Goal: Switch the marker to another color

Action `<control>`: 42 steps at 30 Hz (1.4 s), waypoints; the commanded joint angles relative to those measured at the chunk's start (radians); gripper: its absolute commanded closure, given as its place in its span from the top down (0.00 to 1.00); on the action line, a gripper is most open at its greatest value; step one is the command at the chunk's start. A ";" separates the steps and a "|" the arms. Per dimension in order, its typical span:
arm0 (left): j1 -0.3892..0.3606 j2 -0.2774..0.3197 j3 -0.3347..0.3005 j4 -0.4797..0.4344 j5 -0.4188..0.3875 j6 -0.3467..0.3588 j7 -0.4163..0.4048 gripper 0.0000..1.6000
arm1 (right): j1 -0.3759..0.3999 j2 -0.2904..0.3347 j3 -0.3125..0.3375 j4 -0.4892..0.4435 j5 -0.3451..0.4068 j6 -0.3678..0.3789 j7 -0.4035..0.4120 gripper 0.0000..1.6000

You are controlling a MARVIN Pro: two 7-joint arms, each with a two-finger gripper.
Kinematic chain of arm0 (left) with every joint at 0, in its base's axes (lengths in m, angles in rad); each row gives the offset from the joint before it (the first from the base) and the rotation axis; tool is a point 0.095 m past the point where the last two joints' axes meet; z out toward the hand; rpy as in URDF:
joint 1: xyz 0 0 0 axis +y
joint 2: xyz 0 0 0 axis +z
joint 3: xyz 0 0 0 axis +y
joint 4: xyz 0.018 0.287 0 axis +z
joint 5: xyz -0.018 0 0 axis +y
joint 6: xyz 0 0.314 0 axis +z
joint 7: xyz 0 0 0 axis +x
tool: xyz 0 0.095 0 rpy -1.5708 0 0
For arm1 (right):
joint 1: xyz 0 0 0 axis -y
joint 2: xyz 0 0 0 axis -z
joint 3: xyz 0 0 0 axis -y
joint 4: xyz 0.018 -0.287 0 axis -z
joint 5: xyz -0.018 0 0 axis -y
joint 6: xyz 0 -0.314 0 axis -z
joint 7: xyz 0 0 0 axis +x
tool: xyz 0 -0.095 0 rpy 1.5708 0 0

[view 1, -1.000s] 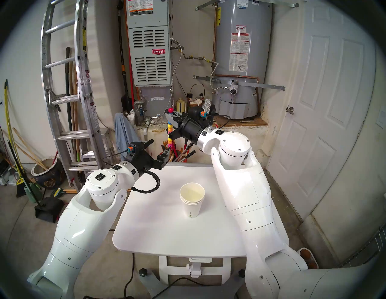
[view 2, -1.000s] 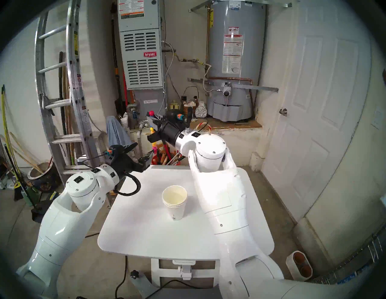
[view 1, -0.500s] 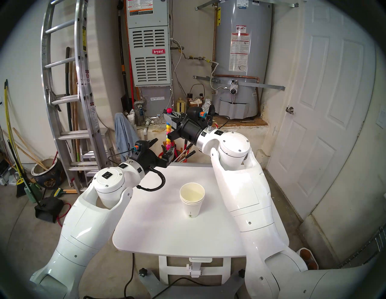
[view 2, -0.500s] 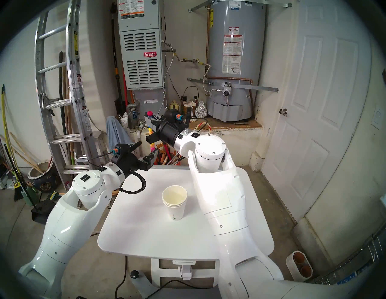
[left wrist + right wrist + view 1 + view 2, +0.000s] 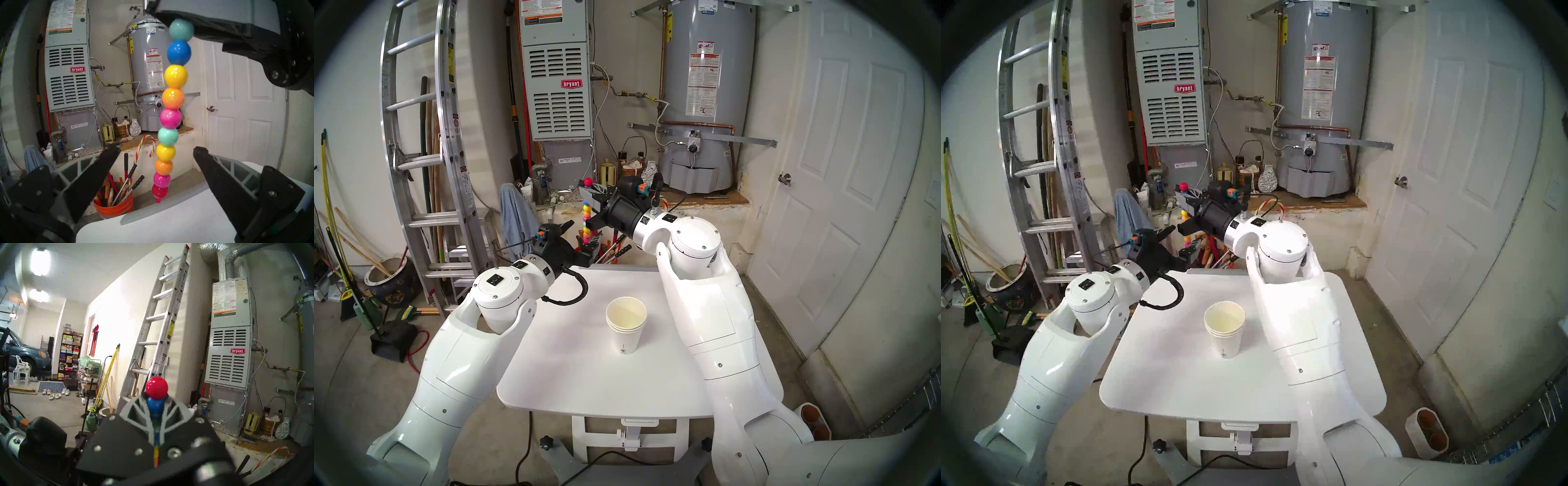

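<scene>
In the head view, the left gripper is sitting left of centre above the far edge of the white surface, its jaws standing wide open and holding nothing. In the left wrist view the two dark fingers are flanking the lower beads of the marker without touching them. The marker is hanging nearly upright in the middle of that frame, teal, blue, yellow, orange and pink beads running down to a red tip, clear of the surface. Further right in the head view, the right gripper is clamping its jaws shut on the marker's upper part, a red bead showing above them. A stack of paper cups is standing at lower centre of the surface.
</scene>
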 commanded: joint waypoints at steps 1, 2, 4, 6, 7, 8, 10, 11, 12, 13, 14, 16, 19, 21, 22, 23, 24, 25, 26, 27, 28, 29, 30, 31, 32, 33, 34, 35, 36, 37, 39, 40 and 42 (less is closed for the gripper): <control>-0.017 -0.001 -0.008 -0.020 -0.006 -0.013 -0.008 1.00 | 0.006 -0.012 0.004 -0.012 0.007 -0.018 -0.006 0.00; -0.017 -0.001 -0.008 -0.019 -0.007 -0.013 -0.011 1.00 | 0.006 -0.012 0.004 -0.013 0.007 -0.018 -0.006 0.00; -0.018 -0.002 -0.008 -0.018 -0.008 -0.013 -0.013 1.00 | 0.005 -0.012 0.005 -0.013 0.008 -0.018 -0.006 0.00; -0.017 -0.002 -0.008 -0.018 -0.008 -0.012 -0.014 0.92 | 0.005 -0.012 0.005 -0.014 0.008 -0.018 -0.006 0.00; -0.017 -0.002 -0.007 -0.018 -0.007 -0.012 -0.015 0.85 | 0.005 -0.011 0.005 -0.014 0.008 -0.018 -0.006 0.00; -0.017 -0.002 -0.007 -0.018 -0.007 -0.012 -0.016 0.84 | 0.005 -0.011 0.004 -0.015 0.008 -0.018 -0.005 0.00; -0.016 -0.002 -0.008 -0.019 -0.009 -0.011 -0.019 0.81 | 0.005 -0.010 0.004 -0.015 0.008 -0.019 -0.005 0.00; -0.016 -0.001 -0.009 -0.019 -0.009 -0.011 -0.020 0.65 | 0.005 -0.010 0.004 -0.015 0.007 -0.019 -0.005 0.00; -0.015 -0.002 -0.009 -0.020 -0.009 -0.009 -0.020 0.57 | 0.005 -0.010 0.004 -0.015 0.007 -0.019 -0.005 0.00; -0.014 -0.002 -0.010 -0.021 -0.009 -0.008 -0.020 0.53 | 0.005 -0.010 0.004 -0.015 0.007 -0.020 -0.005 0.00; -0.014 -0.002 -0.011 -0.022 -0.009 -0.008 -0.020 0.56 | 0.005 -0.010 0.004 -0.015 0.007 -0.020 -0.005 0.00; -0.013 -0.002 -0.012 -0.022 -0.009 -0.006 -0.020 0.59 | 0.005 -0.010 0.003 -0.016 0.006 -0.021 -0.006 0.00; -0.012 -0.002 -0.013 -0.022 -0.009 -0.006 -0.021 0.57 | 0.005 -0.010 0.003 -0.017 0.006 -0.021 -0.007 0.00; -0.010 -0.002 -0.014 -0.022 -0.011 -0.006 -0.022 0.53 | 0.006 -0.010 0.003 -0.018 0.004 -0.020 -0.008 0.00; -0.010 -0.002 -0.015 -0.022 -0.011 -0.006 -0.023 0.50 | 0.006 -0.010 0.003 -0.017 0.003 -0.021 -0.009 0.00; -0.009 -0.001 -0.015 -0.022 -0.012 -0.006 -0.023 0.44 | 0.007 -0.010 0.003 -0.017 0.003 -0.020 -0.009 0.00; -0.009 -0.002 -0.016 -0.022 -0.013 -0.006 -0.023 0.35 | 0.007 -0.010 0.004 -0.017 0.004 -0.020 -0.009 0.00; -0.008 -0.002 -0.017 -0.022 -0.014 -0.006 -0.024 0.21 | 0.007 -0.010 0.004 -0.016 0.004 -0.020 -0.009 0.00; -0.008 -0.002 -0.018 -0.022 -0.016 -0.006 -0.024 0.18 | 0.008 -0.010 0.003 -0.015 0.003 -0.020 -0.009 0.00; -0.007 -0.003 -0.019 -0.022 -0.018 -0.006 -0.025 0.05 | 0.008 -0.010 0.003 -0.014 0.003 -0.021 -0.009 0.00; -0.007 -0.004 -0.020 -0.022 -0.019 -0.005 -0.024 0.00 | 0.009 -0.010 0.003 -0.014 0.003 -0.021 -0.009 0.00; -0.007 -0.005 -0.020 -0.022 -0.021 -0.004 -0.024 0.00 | 0.009 -0.011 0.003 -0.013 0.004 -0.022 -0.010 0.00; -0.007 -0.006 -0.021 -0.022 -0.022 -0.004 -0.023 0.00 | 0.008 -0.011 0.003 -0.013 0.004 -0.022 -0.011 0.00; -0.006 -0.009 -0.023 -0.024 -0.026 0.000 -0.019 0.00 | 0.008 -0.012 0.003 -0.012 0.004 -0.023 -0.011 0.00; -0.006 -0.010 -0.023 -0.023 -0.026 0.001 -0.019 0.00 | 0.009 -0.012 0.003 -0.011 0.005 -0.023 -0.012 0.00; -0.007 -0.010 -0.023 -0.022 -0.027 0.002 -0.019 0.00 | 0.009 -0.014 0.003 -0.010 0.005 -0.026 -0.013 0.00; -0.008 -0.010 -0.023 -0.021 -0.027 0.002 -0.019 0.00 | 0.010 -0.015 0.004 -0.009 0.006 -0.028 -0.015 0.00; -0.008 -0.010 -0.023 -0.019 -0.028 0.003 -0.020 0.00 | 0.010 -0.020 0.006 -0.008 0.009 -0.033 -0.018 0.00; -0.008 -0.010 -0.022 -0.017 -0.028 0.002 -0.020 0.00 | 0.012 -0.021 0.007 -0.007 0.011 -0.033 -0.019 0.00; -0.007 -0.010 -0.021 -0.014 -0.028 0.000 -0.021 0.00 | 0.013 -0.025 0.009 -0.007 0.012 -0.037 -0.022 0.00; -0.006 -0.010 -0.020 -0.008 -0.032 0.002 -0.023 0.00 | 0.017 -0.027 0.010 -0.008 0.015 -0.039 -0.024 0.00; -0.006 -0.010 -0.020 -0.004 -0.034 0.000 -0.025 0.00 | 0.018 -0.029 0.011 -0.009 0.017 -0.041 -0.027 0.00; -0.003 -0.009 -0.017 0.003 -0.031 -0.003 -0.025 0.00 | 0.022 -0.031 0.013 -0.011 0.018 -0.042 -0.028 0.00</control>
